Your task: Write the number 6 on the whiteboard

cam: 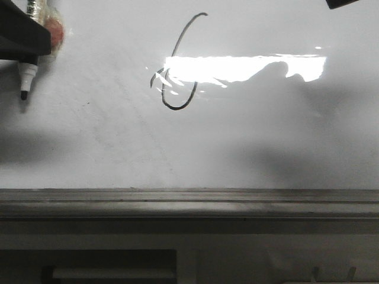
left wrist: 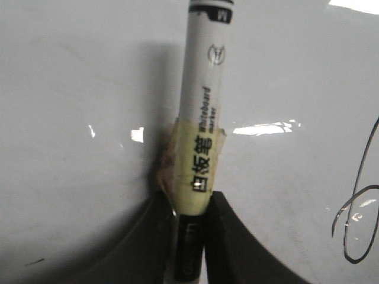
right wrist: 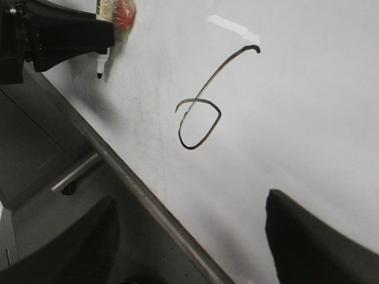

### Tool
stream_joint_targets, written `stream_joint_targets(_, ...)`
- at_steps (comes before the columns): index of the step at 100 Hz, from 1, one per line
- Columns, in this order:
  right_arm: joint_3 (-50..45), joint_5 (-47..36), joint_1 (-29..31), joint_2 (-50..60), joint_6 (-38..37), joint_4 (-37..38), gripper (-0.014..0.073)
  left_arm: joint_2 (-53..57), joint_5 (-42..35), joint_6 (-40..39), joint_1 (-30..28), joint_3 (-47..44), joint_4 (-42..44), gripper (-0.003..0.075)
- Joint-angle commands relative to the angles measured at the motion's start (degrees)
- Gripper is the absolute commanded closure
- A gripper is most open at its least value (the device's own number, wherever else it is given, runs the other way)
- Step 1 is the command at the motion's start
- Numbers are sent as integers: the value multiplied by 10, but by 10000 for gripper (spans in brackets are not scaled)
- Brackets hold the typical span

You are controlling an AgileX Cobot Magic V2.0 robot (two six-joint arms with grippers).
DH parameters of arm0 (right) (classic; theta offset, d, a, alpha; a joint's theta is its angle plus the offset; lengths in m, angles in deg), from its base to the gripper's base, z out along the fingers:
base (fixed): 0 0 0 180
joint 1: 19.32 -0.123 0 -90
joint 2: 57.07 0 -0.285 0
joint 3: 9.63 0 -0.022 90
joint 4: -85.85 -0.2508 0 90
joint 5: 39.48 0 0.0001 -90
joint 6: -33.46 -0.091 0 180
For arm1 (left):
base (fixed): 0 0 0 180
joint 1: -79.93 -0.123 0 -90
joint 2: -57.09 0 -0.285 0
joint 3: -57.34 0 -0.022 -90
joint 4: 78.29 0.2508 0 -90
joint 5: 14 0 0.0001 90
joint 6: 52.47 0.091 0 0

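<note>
Marker lifted clear, one 6 on the board

The left gripper (left wrist: 188,236) clamps one marker (left wrist: 201,130), tip off the whiteboard (cam: 89,142); the number 6 (cam: 179,65) lies well to its right, long axis near upright (a single figure). The right gripper (right wrist: 189,236), jaws apart and empty, sits nearer it.

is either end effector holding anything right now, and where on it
The left end effector grips a whiteboard marker near its writing end, just below the yellow tape wrap. The right end effector is open and holds nothing.
</note>
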Motion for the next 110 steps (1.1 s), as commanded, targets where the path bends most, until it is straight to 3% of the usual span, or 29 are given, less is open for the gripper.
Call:
stream_joint_targets(1, 13, -30, 2, 9, 0, -18, 128, 1, -15, -5, 0, 18, 6, 739)
stream_joint_targets(22, 13, -30, 2, 9, 0, -18, 128, 1, -15, -5, 0, 18, 12, 735)
stream_joint_targets(32, 13, -30, 2, 9, 0, -18, 128, 1, -16, -5, 0, 18, 16, 687)
stream_joint_targets(44, 13, -30, 2, 9, 0, -18, 128, 3, -19, -5, 0, 18, 17, 559)
stream_joint_targets(63, 13, -30, 2, 9, 0, -18, 128, 4, -21, -4, 0, 18, 19, 251)
stream_joint_targets(72, 13, -30, 2, 9, 0, -18, 128, 5, -21, 6, 0, 18, 26, 171)
stream_joint_targets(103, 13, -35, 2, 21, 0, -18, 130, 110, -7, 131, 0, 18, 24, 165)
stream_joint_targets(110, 13, -41, 2, 35, 0, -18, 172, 148, 9, 175, 0, 18, 24, 167)
